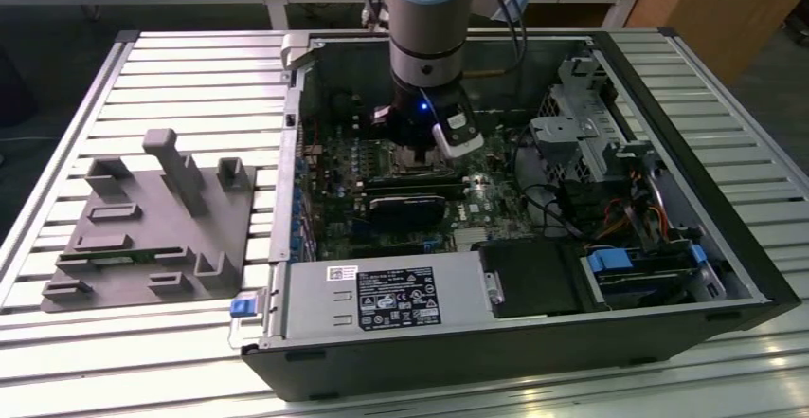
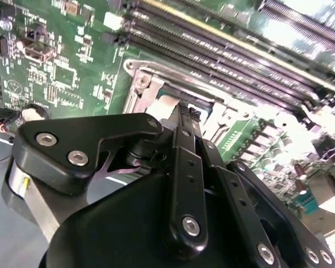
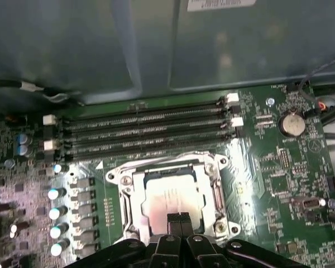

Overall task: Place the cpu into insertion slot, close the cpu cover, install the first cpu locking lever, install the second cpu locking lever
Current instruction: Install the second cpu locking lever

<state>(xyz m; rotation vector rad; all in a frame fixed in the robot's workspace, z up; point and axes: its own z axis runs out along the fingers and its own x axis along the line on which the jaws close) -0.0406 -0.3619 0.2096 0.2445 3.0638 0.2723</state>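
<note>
Gripper [image 3: 180, 220]: black linkage fingers drawn together with no gap visible between the tips, nothing seen held between them. Poised directly over the socket in the first wrist view, tips meeting at the near edge of the chip's face; whether they touch it cannot be told.

Cpu [image 3: 170, 200]: pale silver square, lying flat inside the insertion slot [image 3: 135, 192], seated by the look of it. It lies straight under and just ahead of the fingertips.

Cpu cover [image 3: 215, 187]: silvery frame around the chip, apparently lowered onto the socket with the chip showing through its cut-out. Judged closed or nearly so; whether it is fully down cannot be told.

Locking levers: thin metal parts run along the frame's sides, but which are levers, and whether either is latched, is hard to make out.

Memory slots [image 3: 145, 125]: long, black, parallel, just beyond the socket from the gripper, their long axis running across the fingers' line.

Motherboard [image 3: 279, 178]: green, surrounds the socket; row of capacitors [image 3: 56, 212] to one side, coin cell [image 3: 292, 124] to the other.

Second wrist view: finger links [image 2: 185, 167] cover the near part of the socket; the far edge of the frame [image 2: 142, 81] shows past them.

Exterior view: arm [image 1: 427, 48] comes down into the open computer case [image 1: 506, 342]; its wrist hides part of the socket. Grey fixture [image 1: 152, 228] stands well apart at the exterior view's left on the slatted table [image 1: 76, 96].
</note>
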